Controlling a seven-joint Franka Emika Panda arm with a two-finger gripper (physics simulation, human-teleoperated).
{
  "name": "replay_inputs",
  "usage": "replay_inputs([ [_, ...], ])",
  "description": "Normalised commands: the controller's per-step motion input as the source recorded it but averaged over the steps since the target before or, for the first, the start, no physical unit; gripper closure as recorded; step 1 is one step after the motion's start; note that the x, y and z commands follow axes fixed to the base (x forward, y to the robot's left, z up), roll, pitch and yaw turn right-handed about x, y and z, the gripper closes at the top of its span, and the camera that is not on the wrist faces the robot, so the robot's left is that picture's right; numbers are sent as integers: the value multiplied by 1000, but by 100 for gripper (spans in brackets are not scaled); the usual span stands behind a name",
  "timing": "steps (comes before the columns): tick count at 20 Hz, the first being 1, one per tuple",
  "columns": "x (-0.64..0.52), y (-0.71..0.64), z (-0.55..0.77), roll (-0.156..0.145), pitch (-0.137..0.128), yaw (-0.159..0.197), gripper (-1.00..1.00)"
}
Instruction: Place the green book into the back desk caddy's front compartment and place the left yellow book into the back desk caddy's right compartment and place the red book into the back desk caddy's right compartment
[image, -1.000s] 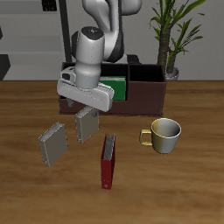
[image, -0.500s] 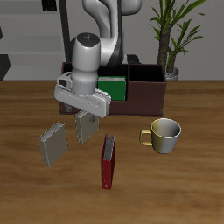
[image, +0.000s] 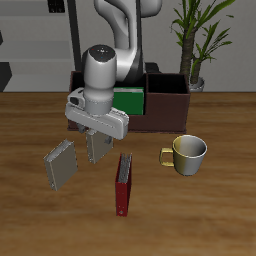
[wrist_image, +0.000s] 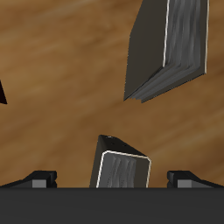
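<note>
The green book (image: 129, 101) stands in the middle section of the back desk caddy (image: 166, 112). The end section beside the plant (image: 167, 92) looks empty. The left yellow book (image: 99, 148), grey-tan, stands tilted on the table in front of the caddy. My gripper (image: 97, 134) is open just above it. In the wrist view the fingers (wrist_image: 39, 178) stand wide on either side of this book (wrist_image: 122, 166), without touching it. The other grey-tan book (image: 60, 165) lies beside it and also shows in the wrist view (wrist_image: 170, 48). The red book (image: 123, 183) lies nearer the table's front edge.
A pale yellow mug (image: 187, 153) stands on the table in front of the caddy's plant end. A potted plant (image: 195, 40) stands behind the caddy. The robot's base is behind the caddy.
The gripper has come down and slightly forward over the left yellow book, staying open. The books and the mug have not moved.
</note>
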Motion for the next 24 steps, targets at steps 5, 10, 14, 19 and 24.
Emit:
replay_inputs([
  [5, -84, 43, -89, -3, 33, -30, 100],
  [10, -3, 101, -28, 41, 23, -16, 100],
  [14, 25, 21, 65, 7, -6, 16, 100],
  [19, -26, 161, 359, 20, -33, 37, 100],
  [24, -169, 313, 577, 5, -44, 69, 100],
])
